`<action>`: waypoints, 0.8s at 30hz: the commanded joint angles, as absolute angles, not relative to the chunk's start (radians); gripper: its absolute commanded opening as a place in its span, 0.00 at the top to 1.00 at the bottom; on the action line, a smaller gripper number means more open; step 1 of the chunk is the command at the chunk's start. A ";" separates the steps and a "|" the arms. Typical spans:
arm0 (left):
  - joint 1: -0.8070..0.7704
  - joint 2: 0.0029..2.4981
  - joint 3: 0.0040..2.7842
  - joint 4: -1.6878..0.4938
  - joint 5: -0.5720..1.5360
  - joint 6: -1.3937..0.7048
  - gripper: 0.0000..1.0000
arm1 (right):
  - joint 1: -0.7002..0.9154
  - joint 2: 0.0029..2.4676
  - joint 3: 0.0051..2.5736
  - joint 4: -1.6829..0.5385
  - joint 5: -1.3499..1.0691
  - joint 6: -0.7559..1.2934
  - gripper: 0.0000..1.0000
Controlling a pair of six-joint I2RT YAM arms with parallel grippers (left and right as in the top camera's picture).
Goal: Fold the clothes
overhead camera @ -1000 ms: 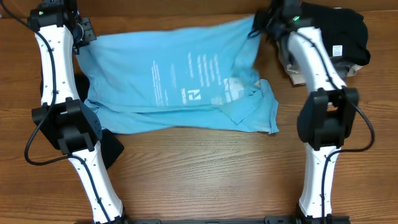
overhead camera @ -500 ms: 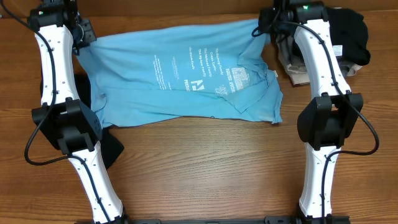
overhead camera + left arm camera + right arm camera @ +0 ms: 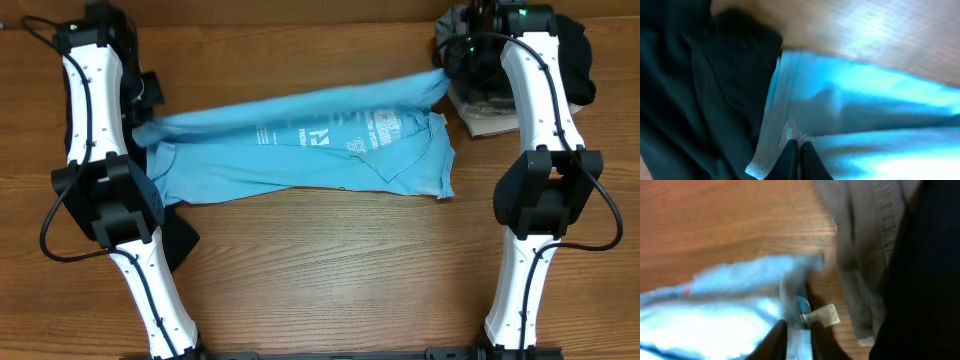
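A light blue T-shirt [image 3: 300,145] with white print lies stretched across the table. Its upper edge is lifted taut between my two grippers and folded toward the front. My left gripper [image 3: 140,128] is shut on the shirt's left edge; in the left wrist view the closed fingertips [image 3: 799,150] pinch the blue fabric [image 3: 865,110] beside its white hem. My right gripper [image 3: 447,80] is opening at the shirt's right corner; in the right wrist view the fingers [image 3: 799,330] are at blue cloth [image 3: 730,310] next to a white label [image 3: 824,315].
A pile of black and grey clothes [image 3: 560,60] sits at the back right, close to my right gripper. It shows as grey and dark cloth in the right wrist view [image 3: 875,255]. Dark clothing [image 3: 170,235] lies at the left, under the left arm.
Both grippers pulled the shirt's far edge forward and down. The shirt went from held up by its far edge to folded into a narrower band. The right gripper moved right toward the clothes pile.
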State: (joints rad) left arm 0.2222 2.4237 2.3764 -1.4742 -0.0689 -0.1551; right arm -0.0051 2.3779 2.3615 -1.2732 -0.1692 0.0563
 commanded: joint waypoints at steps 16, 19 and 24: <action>0.233 2.416 2.240 -1.477 -0.113 -0.124 0.00 | 0.005 2.367 2.355 -1.443 -0.249 0.009 0.57; 0.236 2.416 2.213 -1.472 -0.062 -0.082 0.03 | 0.016 2.367 2.355 -1.465 -0.247 -0.002 0.56; 0.232 2.416 2.113 -1.401 0.013 -0.031 0.12 | 0.019 2.367 2.355 -1.464 -0.245 -0.001 0.56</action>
